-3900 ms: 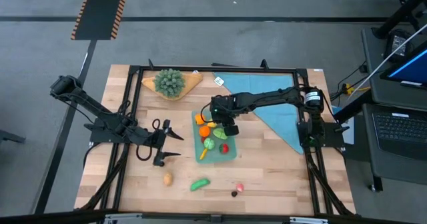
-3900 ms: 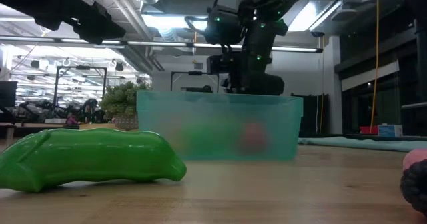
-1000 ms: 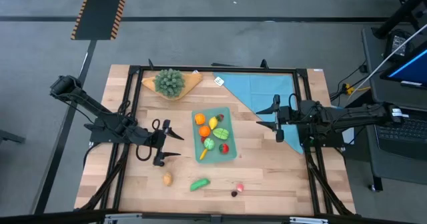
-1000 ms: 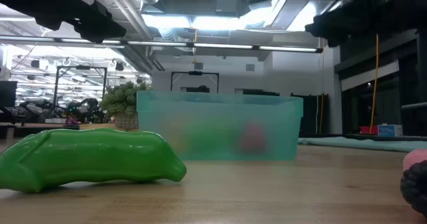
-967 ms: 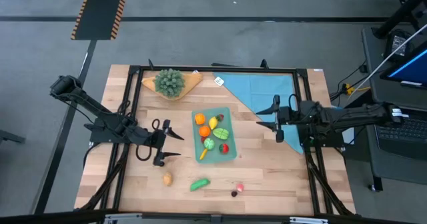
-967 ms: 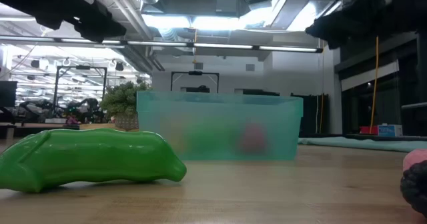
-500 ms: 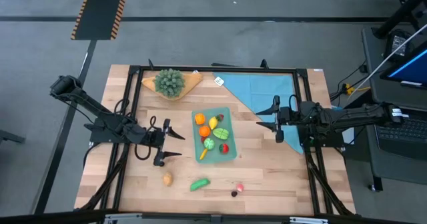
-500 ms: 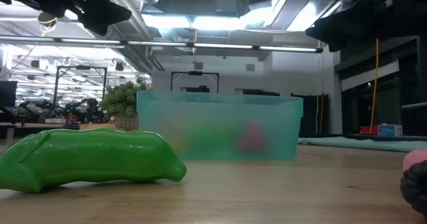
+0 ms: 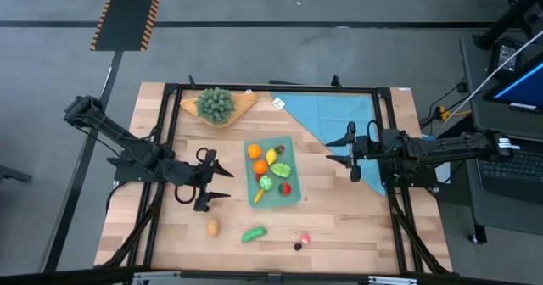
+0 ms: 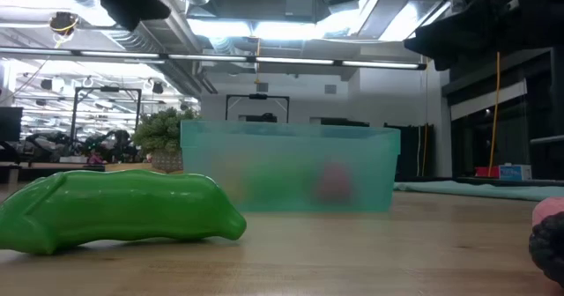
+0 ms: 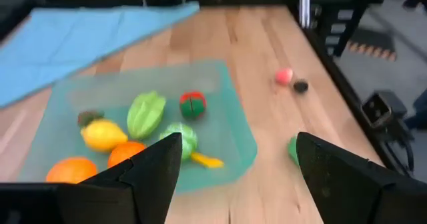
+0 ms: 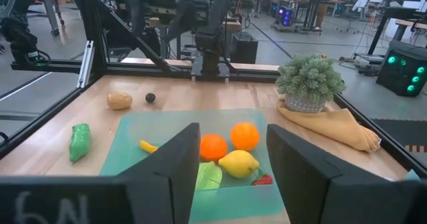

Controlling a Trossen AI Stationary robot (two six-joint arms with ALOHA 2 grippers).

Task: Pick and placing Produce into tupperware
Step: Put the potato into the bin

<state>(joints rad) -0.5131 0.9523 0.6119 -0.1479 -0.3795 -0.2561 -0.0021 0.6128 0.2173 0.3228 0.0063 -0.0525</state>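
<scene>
My left fingers [image 9: 209, 180] spread empty at nine o'clock of the tupperware [image 9: 293, 198], right fingers [image 9: 353, 153] spread empty at three o'clock, green pod [image 9: 254, 233] loose on the bench [image 9: 339, 226].

No readable text or labels.

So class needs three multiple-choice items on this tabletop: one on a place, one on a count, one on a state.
1. Where is the green pea pod?
A in the tupperware
B on the bare table
C on the blue cloth

2. How many produce pieces lie outside the tupperware?
A two
B four
C six

3. The left gripper is
A open and empty
B shut on an orange
C inside the tupperware

Answers: 1 B, wood surrounds it; 2 B, pod, brown potato, pink piece, dark piece; 3 A, fingers spread apart beside the container.
</scene>
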